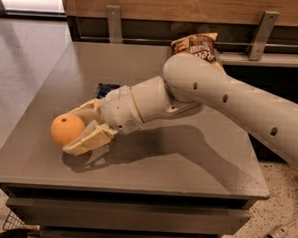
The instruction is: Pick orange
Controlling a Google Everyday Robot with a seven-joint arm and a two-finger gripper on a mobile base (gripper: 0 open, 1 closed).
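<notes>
The orange (66,129) is round with a small dark stem dot on top. It is near the front left of the grey table (196,168). My gripper (74,132) reaches in from the right and is shut on the orange, with one cream finger (85,108) behind it and the other (88,141) in front and below. The orange is held slightly above the tabletop, with a shadow beneath it.
A brown chip bag (197,46) stands at the back of the table, partly hidden by my arm. A dark snack bar (105,90) lies just behind my wrist. A wooden wall with metal brackets (113,20) runs along the back. The table's front edge is close under the gripper.
</notes>
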